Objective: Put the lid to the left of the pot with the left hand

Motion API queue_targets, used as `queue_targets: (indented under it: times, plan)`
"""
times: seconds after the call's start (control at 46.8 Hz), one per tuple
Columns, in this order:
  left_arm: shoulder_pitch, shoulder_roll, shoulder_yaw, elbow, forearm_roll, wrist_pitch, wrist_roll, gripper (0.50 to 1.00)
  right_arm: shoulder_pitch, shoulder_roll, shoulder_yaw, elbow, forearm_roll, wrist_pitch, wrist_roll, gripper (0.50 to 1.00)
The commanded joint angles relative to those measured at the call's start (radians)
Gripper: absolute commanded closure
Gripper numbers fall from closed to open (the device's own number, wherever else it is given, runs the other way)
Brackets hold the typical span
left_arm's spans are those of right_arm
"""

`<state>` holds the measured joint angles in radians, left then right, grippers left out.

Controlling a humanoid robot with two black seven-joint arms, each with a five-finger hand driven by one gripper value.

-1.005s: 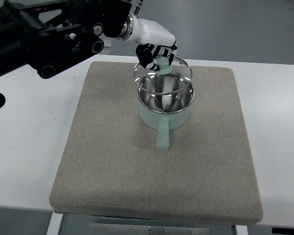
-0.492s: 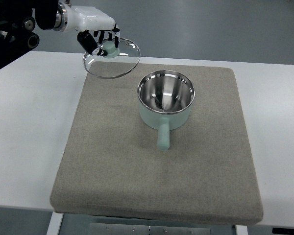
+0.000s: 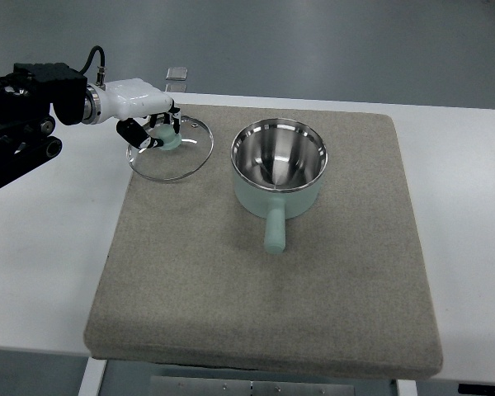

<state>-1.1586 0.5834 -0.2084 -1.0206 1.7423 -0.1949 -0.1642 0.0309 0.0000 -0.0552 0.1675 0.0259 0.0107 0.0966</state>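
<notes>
A glass lid (image 3: pixel 172 148) with a metal rim and a pale green knob sits low over the mat's upper left corner, left of the pot. My left hand (image 3: pixel 153 130) comes in from the left edge and has its fingers curled around the knob. The pale green pot (image 3: pixel 279 175) stands uncovered on the mat, its shiny steel inside showing and its handle pointing toward the near edge. I cannot tell whether the lid rests on the mat or hangs just above it. The right arm is out of sight.
A grey-brown felt mat (image 3: pixel 264 297) covers most of the white table (image 3: pixel 41 247). A small clear block (image 3: pixel 176 74) sits at the table's far edge behind the lid.
The left hand has carried the lid from above the pot to the left and down, to the mat's upper left corner. The pot has stayed put.
</notes>
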Motion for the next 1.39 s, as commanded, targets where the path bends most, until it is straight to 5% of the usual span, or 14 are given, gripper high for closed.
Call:
queue_targets:
  times: [0.0,0.321,0.363,0.449,0.513,0.748,1.176,1.368]
  plan:
    - [0.003,-0.013,0.001,0.010,0.003,0.000,0.000,1.000,0.000,0.000,0.000,0.000,0.000,-0.001,0.000,0.576]
    - [0.016,-0.033,0.012,0.013,-0.007,0.009,0.002,1.000,0.000,0.000,0.000,0.000,-0.001,0.000,0.000,0.576]
    - [0.016,-0.033,0.012,0.013,-0.015,0.017,0.002,0.894,0.000,0.000,0.000,0.001,0.000,0.000,0.000,0.576]
    - [0.019,-0.033,0.010,0.011,-0.021,0.043,0.000,0.586,0.000,0.000,0.000,0.000,0.000,0.000,0.000,0.576]
    - [0.031,-0.033,0.010,0.013,-0.044,0.060,0.000,0.508,0.000,0.000,0.000,0.000,0.000,0.000,0.000,0.576]
    - [0.039,-0.033,0.010,0.050,-0.329,0.061,0.002,0.506,0.000,0.000,0.000,0.001,0.000,-0.001,0.000,0.576]
    - [0.040,-0.033,-0.012,0.174,-1.332,0.049,0.000,0.506,0.000,0.000,0.000,0.000,0.000,0.000,0.000,0.576]
    - [0.042,-0.024,-0.088,0.175,-1.489,0.008,0.005,0.504,0.000,0.000,0.000,0.000,-0.001,0.000,0.000,0.576]
